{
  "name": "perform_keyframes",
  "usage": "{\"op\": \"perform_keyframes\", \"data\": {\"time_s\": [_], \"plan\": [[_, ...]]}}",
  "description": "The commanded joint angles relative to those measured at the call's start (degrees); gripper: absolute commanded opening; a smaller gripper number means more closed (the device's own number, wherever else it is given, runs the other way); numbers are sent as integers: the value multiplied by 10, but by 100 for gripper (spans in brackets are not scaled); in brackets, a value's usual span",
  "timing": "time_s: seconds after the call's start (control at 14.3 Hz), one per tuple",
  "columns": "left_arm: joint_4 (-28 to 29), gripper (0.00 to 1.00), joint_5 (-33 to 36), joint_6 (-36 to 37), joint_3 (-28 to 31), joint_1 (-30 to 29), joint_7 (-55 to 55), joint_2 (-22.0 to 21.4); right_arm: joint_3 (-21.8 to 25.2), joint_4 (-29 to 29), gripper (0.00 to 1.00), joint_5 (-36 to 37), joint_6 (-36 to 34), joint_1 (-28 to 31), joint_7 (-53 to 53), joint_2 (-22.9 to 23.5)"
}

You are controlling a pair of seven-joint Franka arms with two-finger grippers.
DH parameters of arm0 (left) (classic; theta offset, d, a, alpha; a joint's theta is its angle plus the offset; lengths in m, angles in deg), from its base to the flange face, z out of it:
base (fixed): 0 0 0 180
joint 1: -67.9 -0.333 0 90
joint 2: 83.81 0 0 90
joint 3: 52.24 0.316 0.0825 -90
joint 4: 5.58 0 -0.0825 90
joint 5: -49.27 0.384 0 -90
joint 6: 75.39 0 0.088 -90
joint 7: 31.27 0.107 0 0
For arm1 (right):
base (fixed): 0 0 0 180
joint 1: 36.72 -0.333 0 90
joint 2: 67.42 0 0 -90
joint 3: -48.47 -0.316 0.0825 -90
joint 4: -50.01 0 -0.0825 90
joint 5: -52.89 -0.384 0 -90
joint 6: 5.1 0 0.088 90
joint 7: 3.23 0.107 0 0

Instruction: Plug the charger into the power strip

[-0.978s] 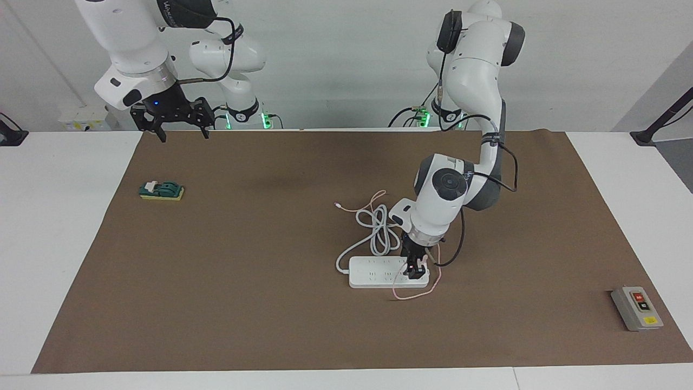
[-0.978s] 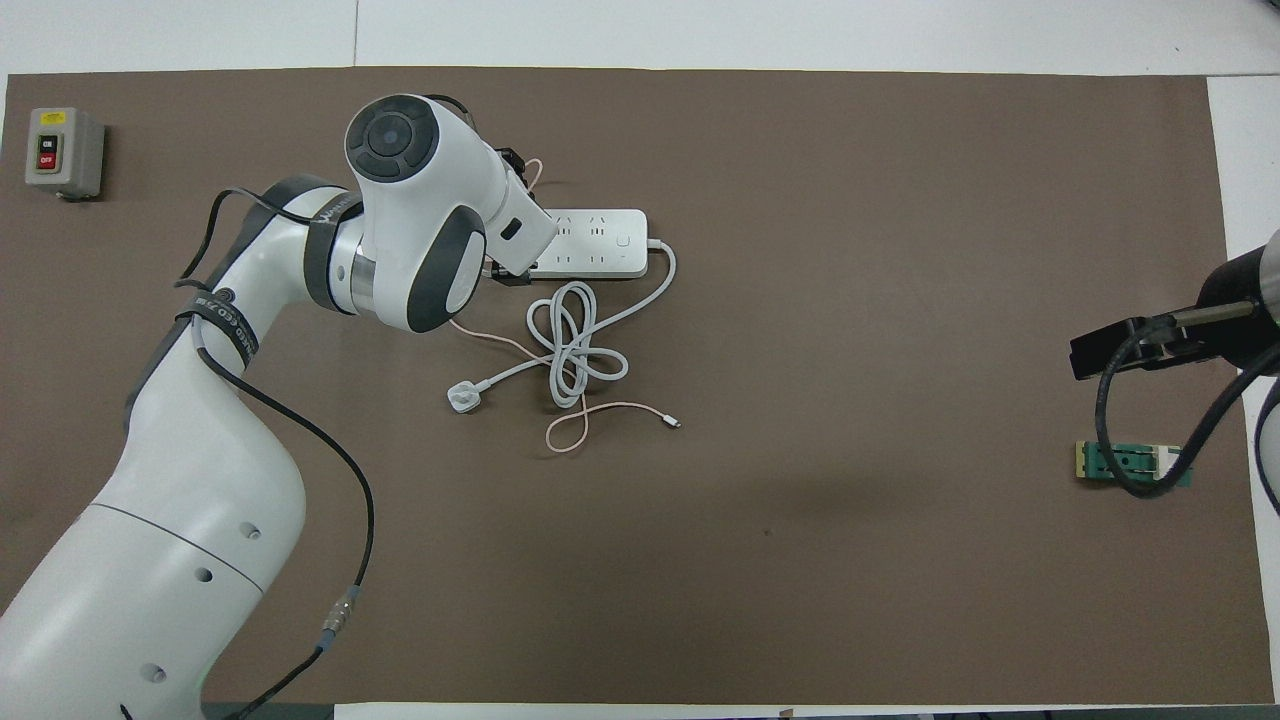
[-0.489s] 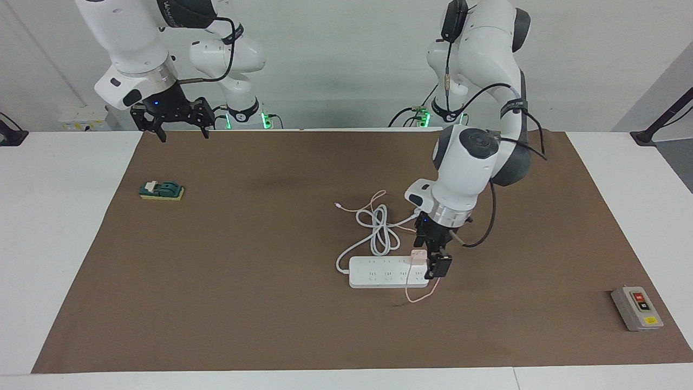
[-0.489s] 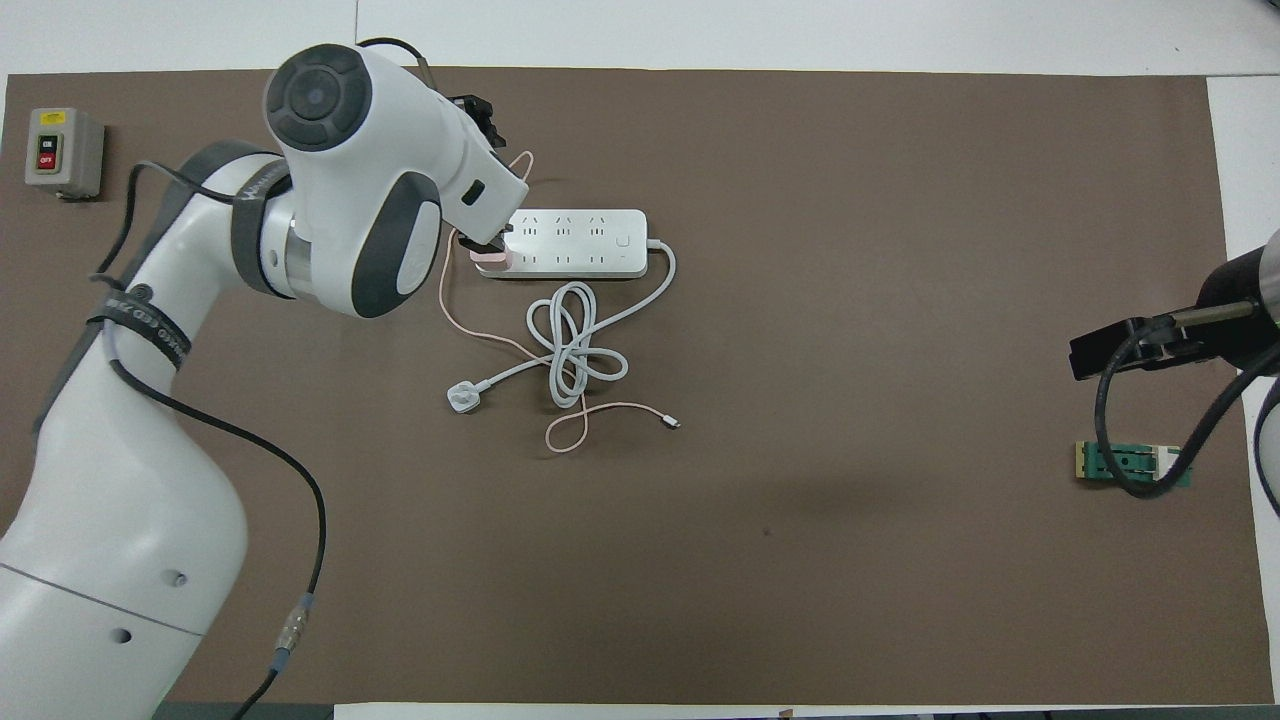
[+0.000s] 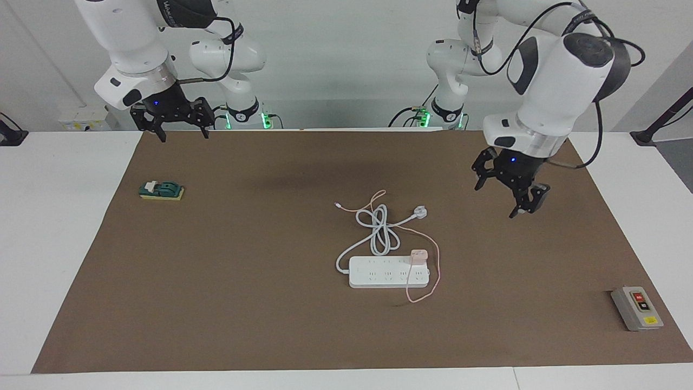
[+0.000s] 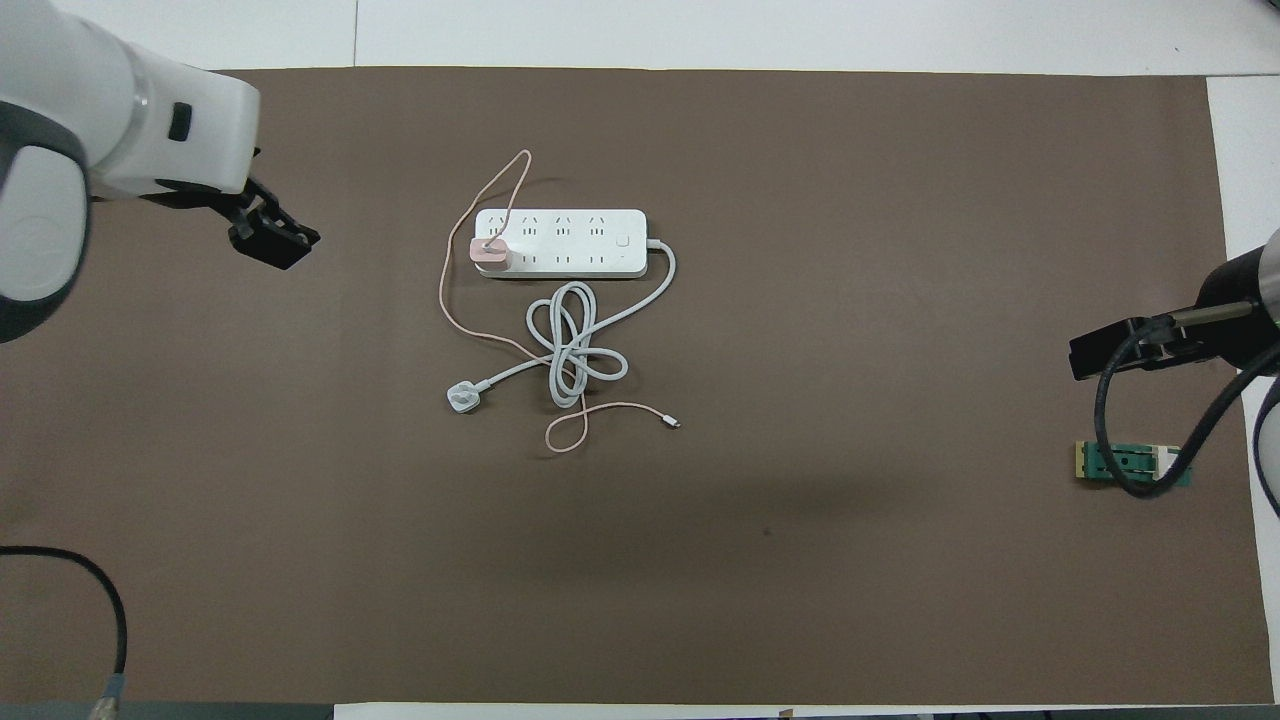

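The long white power strip [image 5: 379, 272] [image 6: 575, 243] lies flat mid-mat. The small pink charger [image 5: 418, 255] [image 6: 491, 253] stands upright on it, seated at the socket row nearer to the robots, at the end toward the left arm. Its thin pink cable [image 5: 427, 290] loops off the strip and runs over the mat. My left gripper [image 5: 502, 197] [image 6: 270, 235] hangs open and empty, high over bare mat toward the left arm's end, well apart from the strip. My right gripper [image 5: 184, 135] [image 6: 1115, 352] waits open over the mat's edge by its base.
The strip's thick white cord [image 5: 379, 230] [image 6: 575, 345] lies coiled beside it, nearer to the robots, ending in a round white plug [image 5: 419, 212] [image 6: 462, 398]. A grey switch box [image 5: 637, 308] sits at the left arm's end, a green block [image 5: 161, 190] [image 6: 1130, 465] at the right arm's.
My left gripper has let go of the charger, risen and drawn back toward its own end of the table. The charger stays on the strip. The right arm has not moved.
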Motion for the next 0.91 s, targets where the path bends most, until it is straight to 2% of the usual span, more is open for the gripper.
{"op": "perform_keyframes", "data": {"time_s": [0.0,0.14,0.35,0.63,0.84], "plan": [[12,100,-33,78,1,-40,-96,-44,-5,-2,100,1,-2,6,5,-7],[12,100,-32,118,1,-59,-207,-67,-5,-2,100,1,-2,6,5,-7],[13,100,-29,128,3,-72,-426,-86,-5,-2,100,1,-2,6,5,-7],[26,100,-28,134,3,-68,-482,-95,-5,-2,100,1,-2,6,5,-7],[45,100,-28,139,4,-90,-489,-115,-5,-2,100,1,-2,6,5,-7]]}}
